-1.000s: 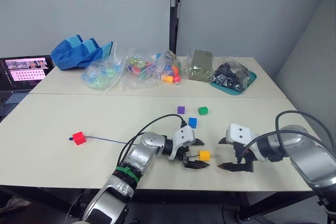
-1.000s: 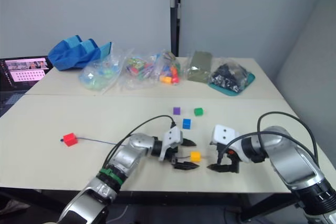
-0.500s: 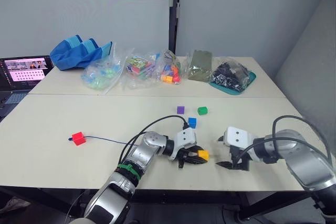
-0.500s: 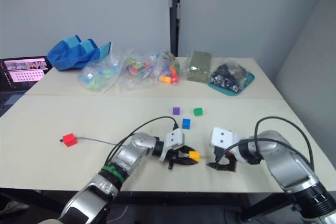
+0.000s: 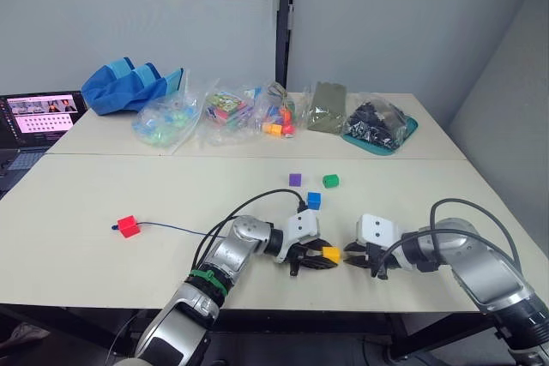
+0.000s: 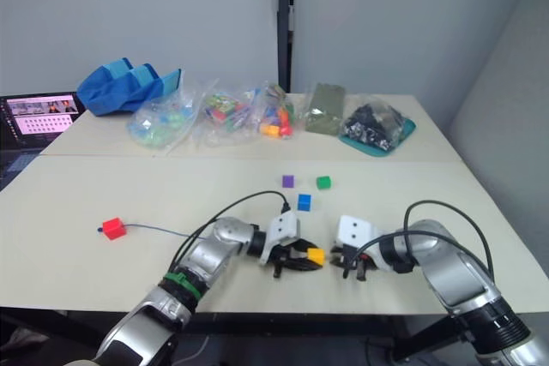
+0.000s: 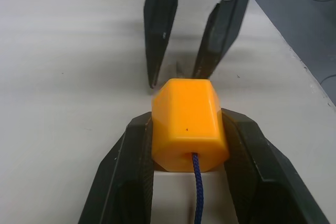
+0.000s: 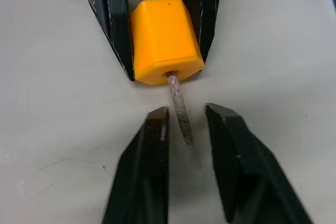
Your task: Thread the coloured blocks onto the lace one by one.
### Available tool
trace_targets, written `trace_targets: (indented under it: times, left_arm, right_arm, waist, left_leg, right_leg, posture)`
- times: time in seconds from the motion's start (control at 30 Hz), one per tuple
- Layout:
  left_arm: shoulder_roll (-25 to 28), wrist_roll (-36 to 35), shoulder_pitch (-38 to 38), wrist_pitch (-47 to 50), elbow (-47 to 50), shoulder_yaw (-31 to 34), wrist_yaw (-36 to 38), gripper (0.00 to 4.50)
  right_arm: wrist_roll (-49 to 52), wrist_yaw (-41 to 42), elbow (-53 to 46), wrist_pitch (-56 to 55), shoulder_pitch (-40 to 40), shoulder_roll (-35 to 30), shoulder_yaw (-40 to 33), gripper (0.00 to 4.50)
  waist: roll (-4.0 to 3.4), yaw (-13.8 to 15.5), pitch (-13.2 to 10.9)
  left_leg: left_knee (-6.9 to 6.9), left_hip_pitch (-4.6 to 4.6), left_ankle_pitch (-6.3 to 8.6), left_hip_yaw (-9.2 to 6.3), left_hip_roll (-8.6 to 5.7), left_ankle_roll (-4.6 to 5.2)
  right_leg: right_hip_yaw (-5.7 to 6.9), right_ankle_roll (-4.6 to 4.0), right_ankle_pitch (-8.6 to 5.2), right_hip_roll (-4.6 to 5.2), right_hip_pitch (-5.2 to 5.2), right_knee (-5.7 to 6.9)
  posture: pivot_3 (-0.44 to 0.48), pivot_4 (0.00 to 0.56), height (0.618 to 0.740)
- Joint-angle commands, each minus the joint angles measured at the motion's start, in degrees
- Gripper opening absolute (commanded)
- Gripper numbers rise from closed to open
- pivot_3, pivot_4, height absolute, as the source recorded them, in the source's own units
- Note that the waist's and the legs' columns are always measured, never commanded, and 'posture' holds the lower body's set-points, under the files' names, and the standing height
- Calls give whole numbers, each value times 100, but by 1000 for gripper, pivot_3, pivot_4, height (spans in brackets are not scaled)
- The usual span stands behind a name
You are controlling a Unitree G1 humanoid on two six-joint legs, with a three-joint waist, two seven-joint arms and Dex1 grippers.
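Between left gripper (image 8: 157, 30) fingers: orange-yellow block (image 8: 164, 39); lace (image 8: 179, 109) tip between parted right gripper (image 8: 185, 124) fingers.

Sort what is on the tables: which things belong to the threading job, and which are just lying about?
Job: orange-yellow block, lace, its tip, red block, blue block, green block, purple block.

Lying about: toy bags, blue fabric bag, laptop.

One block (image 5: 330, 253) sits between the left gripper (image 5: 316, 256) and the right gripper (image 5: 358, 257). Three blocks (image 5: 314, 200) lie behind them on the table (image 5: 103, 195). Another block (image 5: 129, 225) lies far to the left.
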State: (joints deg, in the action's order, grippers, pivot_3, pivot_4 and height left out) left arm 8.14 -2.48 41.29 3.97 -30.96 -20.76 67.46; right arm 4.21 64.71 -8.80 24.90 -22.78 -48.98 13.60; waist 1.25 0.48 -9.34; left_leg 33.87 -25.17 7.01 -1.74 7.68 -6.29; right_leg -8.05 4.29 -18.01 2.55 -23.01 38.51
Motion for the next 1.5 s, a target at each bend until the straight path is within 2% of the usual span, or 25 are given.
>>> trace_targets:
  times: [0.03, 0.17, 0.3, 0.47, 0.6, 0.67, 0.8, 0.9, 1.07, 1.4, 1.47, 1.5]
  left_arm:
    - [155, -21, -163, 70, 216, 87, -73, 1303]
    - [514, -72, -430, 154, 517, 236, -136, 1303]
    - [1088, -194, -753, 276, 869, 539, -202, 1303]
    - [2073, -520, -1169, 323, 1114, 1207, -232, 1303]
    - [3376, -652, -1504, 39, 568, 1934, -21, 1303]
    - [3871, -626, -1602, -167, 282, 2096, 69, 1303]
    - [4459, -514, -1672, -396, -40, 2186, 202, 1303]
    - [4960, -354, -1643, -663, -664, 2336, 166, 1303]
    - [5137, -308, -1521, -905, -1205, 2323, 178, 1303]
    - [5191, -263, -1287, -991, -1695, 2373, 185, 1303]
    - [5207, -248, -1242, -1007, -1748, 2365, 208, 2309]
    - [5217, -259, -1219, -988, -1764, 2378, 241, 2654]
  right_arm:
    - [-50, 56, 185, -214, -89, 8, 16, 0]
    - [-49, 170, 414, -371, -236, 59, 68, 0]
    - [-78, 280, 717, -560, -452, 160, 169, 0]
    - [-130, 403, 1003, -727, -676, 309, 258, 0]
    - [-178, 528, 1238, -886, -888, 452, 373, 0]
    - [-215, 578, 1380, -983, -990, 515, 426, 0]
    - [-290, 656, 1607, -1132, -1152, 632, 473, 0]
    - [-349, 706, 1778, -1235, -1299, 747, 509, 0]
    - [-384, 723, 1917, -1324, -1382, 829, 537, 0]
    - [-378, 670, 1810, -1282, -1250, 814, 480, 0]
    - [-383, 660, 1797, -1278, -1221, 807, 463, 0]
    - [-383, 653, 1784, -1271, -1205, 806, 457, 0]
  waist:
    - [-1, -17, 0]
    - [-1, -36, 1]
    - [0, -120, 0]
    - [0, -254, 0]
    - [0, -349, 0]
    - [0, -388, 0]
    - [-2, -318, -2]
    - [0, -260, -2]
    - [-1, -246, -2]
    - [-1, -231, -2]
    - [-1, -234, -2]
    - [-1, -232, -2]
  left_leg:
    - [0, 2, 0, 0, 0, 0]
    - [0, 7, 0, 0, 1, 0]
    - [-5, 38, 0, 0, 1, 0]
    - [-26, 85, 1, 0, 7, 1]
    - [-32, 90, 1, 1, 10, 2]
    - [-51, 101, 1, 1, 13, 1]
    - [-68, 103, 1, 10, 12, -1]
    - [-68, 101, 9, 14, 14, -17]
    - [-91, 97, 9, 20, 16, -20]
    - [-93, 99, 8, 20, 16, -23]
    - [-93, 98, 8, 21, 16, -23]
    - [-93, 98, 8, 21, 16, -23]
  right_leg:
    - [0, 0, 0, 0, 1, 0]
    - [0, 0, 0, -1, 6, 1]
    - [0, 0, -1, -2, 33, 0]
    - [0, -7, -6, -6, 68, 0]
    - [0, -9, -8, -7, 67, 1]
    - [0, -15, -11, -11, 66, 2]
    - [0, -17, -17, -5, 64, -1]
    - [1, -15, -18, -5, 56, 0]
    - [1, -23, -21, -6, 40, 1]
    - [1, -25, -22, -6, 39, 8]
    - [1, -25, -23, -6, 38, 8]
    - [1, -25, -23, -6, 37, 9]
  posture:
    - [0, 150, 717]
    - [0, 150, 717]
    - [0, 150, 717]
    - [0, 150, 717]
    - [0, 150, 717]
    - [0, 150, 717]
    - [0, 150, 717]
    - [0, 150, 717]
    - [0, 150, 717]
    - [0, 150, 717]
    - [0, 150, 717]
    - [0, 150, 717]
